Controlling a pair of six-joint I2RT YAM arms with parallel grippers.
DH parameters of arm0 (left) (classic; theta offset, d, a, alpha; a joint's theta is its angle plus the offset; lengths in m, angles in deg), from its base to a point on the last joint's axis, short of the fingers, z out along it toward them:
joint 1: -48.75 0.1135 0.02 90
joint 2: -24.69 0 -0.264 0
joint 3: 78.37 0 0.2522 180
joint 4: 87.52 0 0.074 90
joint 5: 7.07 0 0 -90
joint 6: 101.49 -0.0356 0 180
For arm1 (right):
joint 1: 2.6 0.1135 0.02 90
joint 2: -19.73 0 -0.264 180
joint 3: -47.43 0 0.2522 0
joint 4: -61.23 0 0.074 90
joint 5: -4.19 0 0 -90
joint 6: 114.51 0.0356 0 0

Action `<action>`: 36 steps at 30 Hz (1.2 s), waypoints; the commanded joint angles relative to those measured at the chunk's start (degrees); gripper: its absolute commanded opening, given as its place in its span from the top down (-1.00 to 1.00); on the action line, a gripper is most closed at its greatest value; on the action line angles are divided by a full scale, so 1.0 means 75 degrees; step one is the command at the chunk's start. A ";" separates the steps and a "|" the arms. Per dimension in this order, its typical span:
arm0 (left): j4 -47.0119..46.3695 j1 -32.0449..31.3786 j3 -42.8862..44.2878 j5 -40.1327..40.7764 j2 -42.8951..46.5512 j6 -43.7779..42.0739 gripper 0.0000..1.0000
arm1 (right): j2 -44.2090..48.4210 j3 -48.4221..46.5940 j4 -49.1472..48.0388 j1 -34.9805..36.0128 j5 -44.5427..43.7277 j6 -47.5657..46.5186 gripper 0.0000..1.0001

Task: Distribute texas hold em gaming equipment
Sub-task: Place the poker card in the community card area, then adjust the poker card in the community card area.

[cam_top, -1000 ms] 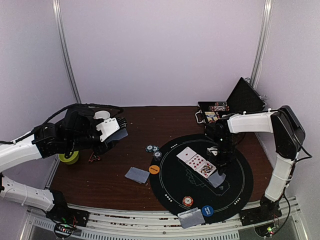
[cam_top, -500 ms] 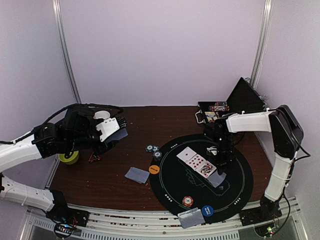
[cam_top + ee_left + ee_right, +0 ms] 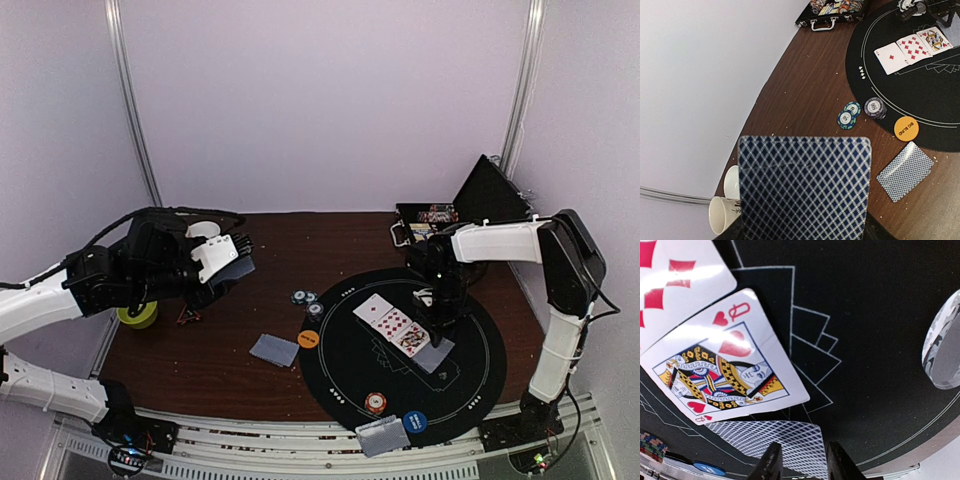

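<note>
Over at nine o'clock, my left claw (image 3: 232, 262) hangs above the wood, pinched on the held card (image 3: 805, 187). The wrist camera shows its blue diamond-lattice back, thin and flat with rounded corners, its longer side lying across the claw.

From there, toward five o'clock in the overhead view, a loose card (image 3: 905, 171) lies face down on the dark brown table (image 3: 210, 350). The striped chips (image 3: 849, 114) and a smooth round orange disc (image 3: 906, 128) sit near it, at the edge of the mat (image 3: 470, 380).

Now the right side, which is what matters. My right claw (image 3: 802, 462) stands over the matte black round mat, fingers parted only narrowly and gripping nothing. The dealt card (image 3: 775, 440) lies face down, flat on the mat right at the fingertips, at six o'clock in the wrist view.

Overhead, the row of cards slants from ten o'clock to four o'clock. This one sits at the four o'clock end, just beside the queen of hearts (image 3: 722, 365).

The left arm is by far the nearer one to the overhead camera. I reckon the way out is straight up, because a card this thin and slick could slide along with any sideways drag.
</note>
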 commanded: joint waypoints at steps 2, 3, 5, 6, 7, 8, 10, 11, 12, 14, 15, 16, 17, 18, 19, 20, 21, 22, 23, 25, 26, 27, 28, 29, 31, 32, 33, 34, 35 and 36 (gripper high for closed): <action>-0.0440 0.0002 -0.0057 0.0064 0.0118 -0.0063 -0.16 | -0.0075 -0.0232 0.0267 -0.0035 -0.0312 0.0076 0.24; -0.0446 0.0002 -0.0048 0.0068 0.0118 -0.0063 -0.16 | -0.0065 -0.0249 0.0259 -0.0035 -0.0342 0.0086 0.22; -0.0444 0.0002 -0.0049 0.0063 0.0121 -0.0063 -0.17 | -0.0042 -0.0303 0.0247 -0.0035 -0.0400 0.0108 0.18; -0.0446 -0.0001 -0.0045 0.0062 0.0129 -0.0063 -0.17 | -0.0033 -0.0341 0.0252 -0.0035 -0.0424 0.0105 0.17; -0.0446 0.0002 -0.0057 0.0062 0.0130 -0.0063 -0.17 | -0.0022 -0.0379 0.0262 -0.0038 -0.0466 0.0124 0.15; -0.0442 0.0002 -0.0064 0.0062 0.0127 -0.0063 -0.16 | -0.0007 -0.0415 0.0284 -0.0036 -0.0523 0.0140 0.15; -0.0424 0.0002 -0.0042 0.0063 0.0119 -0.0063 -0.16 | 0.0063 -0.0451 0.0333 -0.0035 -0.0663 0.0191 0.14; -0.0420 0.0001 -0.0034 0.0068 0.0112 -0.0063 -0.16 | 0.0147 -0.0430 0.0372 -0.0035 -0.0744 0.0236 0.15; -0.0423 0.0002 -0.0033 0.0076 0.0116 -0.0057 -0.16 | 0.0267 -0.0344 0.0392 -0.0035 -0.0820 0.0314 0.15; -0.0417 0.0002 -0.0041 0.0068 0.0123 -0.0051 -0.17 | 0.0551 -0.0156 0.0366 -0.0036 -0.0938 0.0475 0.13; -0.0422 -0.0001 -0.0050 0.0063 0.0129 -0.0051 -0.17 | 0.0712 -0.0077 0.0321 -0.0052 -0.0948 0.0561 0.12; -0.0451 0.0002 -0.0062 0.0057 0.0124 -0.0060 -0.17 | 0.0864 0.0011 0.0249 -0.0073 -0.0949 0.0642 0.12; -0.0472 0.0002 -0.0073 0.0051 0.0119 -0.0063 -0.17 | 0.1012 0.0100 0.0181 -0.0107 -0.0973 0.0734 0.11; -0.0486 0.0001 -0.0072 0.0035 0.0110 -0.0063 -0.17 | 0.1059 0.0181 0.0111 -0.0129 -0.1048 0.0826 0.10; -0.0492 0.0002 -0.0061 0.0028 0.0101 -0.0063 -0.17 | 0.1059 0.0264 0.0045 -0.0197 -0.1155 0.0891 0.10; -0.0493 -0.0001 -0.0059 0.0027 0.0096 -0.0066 -0.16 | 0.1007 0.0348 -0.0034 -0.0271 -0.1252 0.0970 0.11; -0.0490 -0.0004 -0.0038 0.0027 0.0086 -0.0072 -0.16 | 0.0922 0.0414 -0.0134 -0.0350 -0.1329 0.1057 0.14; -0.0493 -0.0004 -0.0034 0.0027 0.0094 -0.0071 -0.16 | 0.0839 0.0465 -0.0208 -0.0403 -0.1417 0.1159 0.18; -0.0484 0.0002 -0.0027 0.0027 0.0101 -0.0070 -0.17 | 0.0745 0.0499 -0.0282 -0.0429 -0.1523 0.1232 0.19; -0.0454 0.0002 -0.0018 0.0025 0.0142 -0.0075 -0.17 | 0.0560 0.0582 -0.0441 -0.0445 -0.1550 0.1275 0.20; -0.0452 -0.0003 -0.0027 0.0027 0.0171 -0.0069 -0.17 | 0.0480 0.0600 -0.0507 -0.0445 -0.1523 0.1277 0.21; -0.0457 0.0002 -0.0041 0.0024 0.0192 -0.0074 -0.17 | 0.0391 0.0614 -0.0570 -0.0446 -0.1538 0.1267 0.21; -0.0458 0.0002 -0.0049 0.0016 0.0205 -0.0075 -0.17 | 0.0299 0.0620 -0.0625 -0.0446 -0.1571 0.1250 0.22; -0.0457 0.0002 -0.0045 0.0004 0.0211 -0.0072 -0.17 | 0.0210 0.0602 -0.0677 -0.0446 -0.1634 0.1226 0.22; -0.0452 0.0002 -0.0054 0.0002 0.0211 -0.0067 -0.17 | 0.0062 0.0551 -0.0735 -0.0435 -0.1720 0.1164 0.25; -0.0446 0.0002 -0.0046 0.0020 0.0212 -0.0063 -0.17 | 0.0005 0.0544 -0.0739 -0.0424 -0.1722 0.1140 0.24; -0.0445 -0.0003 -0.0048 0.0036 0.0210 -0.0063 -0.17 | -0.0029 0.0551 -0.0756 -0.0416 -0.1715 0.1120 0.25; -0.0437 0.0002 -0.0049 0.0039 0.0221 -0.0063 -0.17 | -0.0045 0.0558 -0.0775 -0.0402 -0.1668 0.1110 0.25; -0.0429 0.0002 -0.0063 0.0039 0.0226 -0.0063 -0.17 | -0.0060 0.0558 -0.0798 -0.0383 -0.1612 0.1085 0.26; -0.0441 0.0002 -0.0063 0.0045 0.0234 -0.0063 -0.17 | -0.0068 0.0553 -0.0819 -0.0357 -0.1552 0.1062 0.26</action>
